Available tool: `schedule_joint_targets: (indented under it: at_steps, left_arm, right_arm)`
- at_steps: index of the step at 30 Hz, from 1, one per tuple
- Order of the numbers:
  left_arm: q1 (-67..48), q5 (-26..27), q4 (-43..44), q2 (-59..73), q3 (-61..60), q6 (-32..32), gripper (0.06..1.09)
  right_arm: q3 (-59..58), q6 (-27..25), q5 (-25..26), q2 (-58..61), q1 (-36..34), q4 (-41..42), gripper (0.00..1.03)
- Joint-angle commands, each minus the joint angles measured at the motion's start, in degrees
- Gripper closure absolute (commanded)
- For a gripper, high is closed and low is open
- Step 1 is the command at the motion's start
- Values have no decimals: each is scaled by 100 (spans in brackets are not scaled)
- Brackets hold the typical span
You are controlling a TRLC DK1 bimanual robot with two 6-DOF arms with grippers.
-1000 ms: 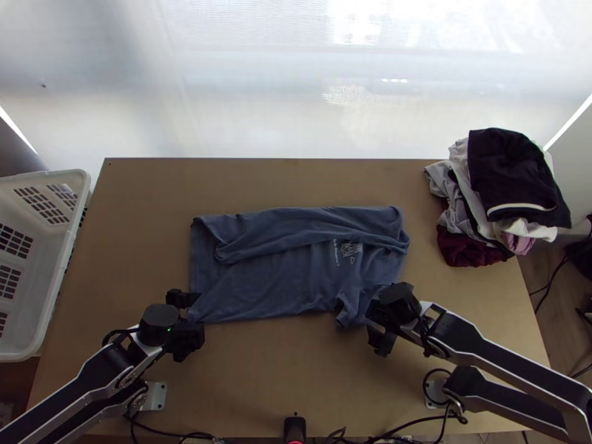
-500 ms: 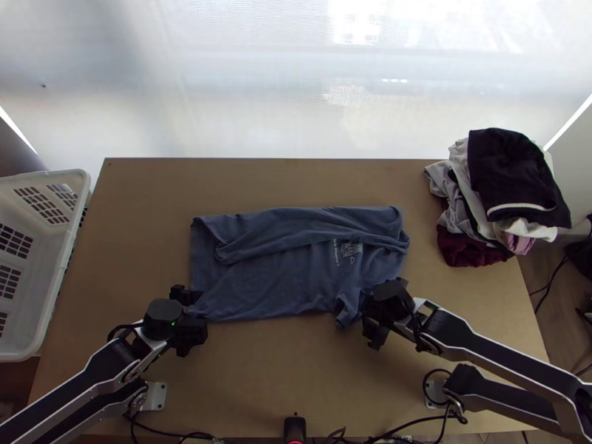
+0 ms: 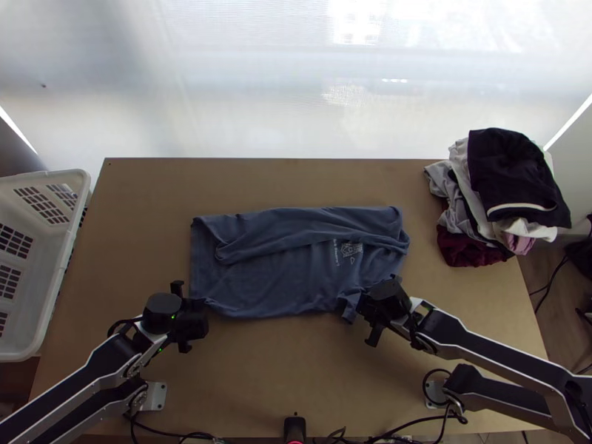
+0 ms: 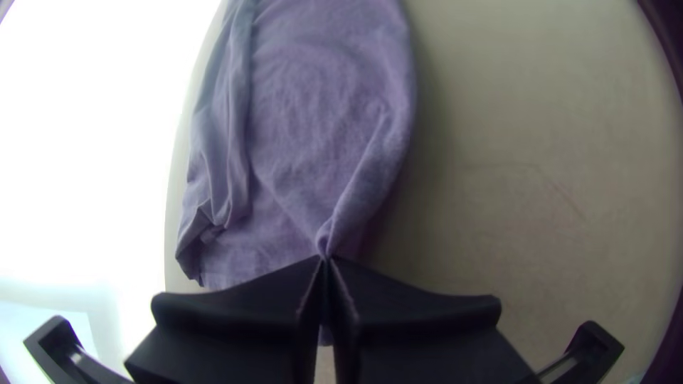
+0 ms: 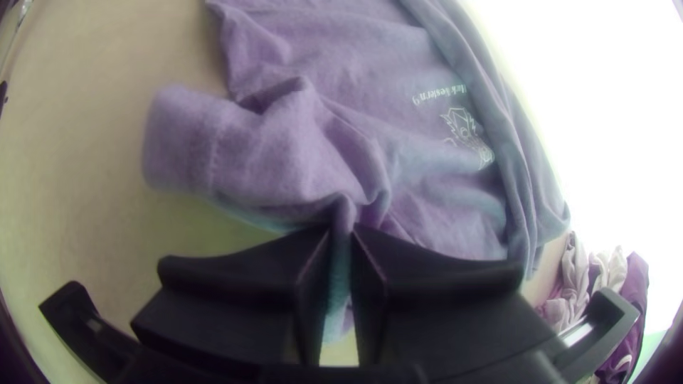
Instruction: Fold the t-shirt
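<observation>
The blue t-shirt (image 3: 288, 274) lies across the middle of the table, its far side folded over lengthwise, a small print near its right end. At its near left corner is my left gripper (image 3: 194, 305); in the left wrist view the left gripper (image 4: 326, 263) is shut on a pinched corner of the t-shirt (image 4: 313, 107). My right gripper (image 3: 370, 305) is at the near right part, by a sleeve. In the right wrist view the right gripper (image 5: 341, 238) is shut on a fold of the t-shirt (image 5: 284, 156) beside the sleeve, which sticks out.
A heap of clothes (image 3: 510, 192), dark, white and maroon, sits at the table's far right corner. A white basket (image 3: 63, 266) stands at the left edge. Bare tabletop (image 3: 281, 370) lies in front of the shirt.
Both grippers have moved slightly, the right one to the left. The shirt's near left corner and near edge have shifted a little, and the sleeve has moved slightly right.
</observation>
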Motion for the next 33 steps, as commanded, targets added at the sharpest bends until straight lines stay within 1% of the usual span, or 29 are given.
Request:
schedule_joint_targets:
  at_steps: [1, 2, 3, 7, 9, 10, 12, 14, 15, 16, 18, 20, 24, 27, 30, 33]
  left_arm:
    - [922, 871, -1331, 1235, 1229, -1307, 105]
    - [1045, 1003, -1682, 1534, 1536, -1535, 105]
    - [1080, 1012, -1849, 1683, 1721, -1623, 105]
    - [1132, 1012, -1832, 1578, 1897, -1632, 105]
    - [1124, 1021, -2025, 1542, 2055, -1966, 105]
    - [1124, 1135, -2262, 1551, 2169, -2168, 105]
    - [1124, 1478, -2754, 1578, 2450, -2651, 105]
    - [1115, 1689, -3229, 1709, 2740, -3073, 105]
    - [1106, 1820, -3493, 1824, 2925, -3214, 105]
    - [1115, 1943, -3730, 1955, 3118, -3302, 105]
    - [1291, 2093, -3985, 2087, 3461, -3328, 105]
    - [1660, 2260, -4099, 2237, 3795, -3240, 105]
    - [2293, 2400, -4398, 2720, 4287, -2783, 105]
    - [2653, 2567, -4591, 3028, 4674, -2563, 105]
    - [2794, 2576, -4644, 3423, 4964, -2396, 105]
    - [2952, 2576, -4618, 3889, 5254, -2229, 105]
  right_arm:
    - [140, -27, -68, 62, -93, -348, 100]
    - [184, 61, -209, 36, -101, -541, 100]
    - [219, 131, -332, -43, -101, -708, 100]
    - [395, 368, -674, -483, -172, -1368, 100]
    - [597, 526, -1026, -632, -303, -1851, 100]
    - [702, 632, -1193, -711, -339, -2053, 100]
    - [852, 860, -1377, -852, -347, -2387, 100]
    - [1001, 1045, -1544, -948, -356, -2712, 100]
    - [1080, 1115, -1641, -983, -418, -2870, 100]
    - [1177, 1142, -1843, -1001, -550, -3046, 100]
    - [1361, 1194, -2125, -1036, -840, -3292, 100]
    - [1528, 1027, -2230, -1071, -1182, -3433, 100]
    - [1704, 403, -2327, -1019, -2009, -3574, 100]
    - [1818, 43, -2555, -869, -2527, -3697, 100]
    - [1959, -194, -2705, -606, -2914, -3723, 100]
    - [2249, -273, -2863, -263, -3274, -3714, 100]
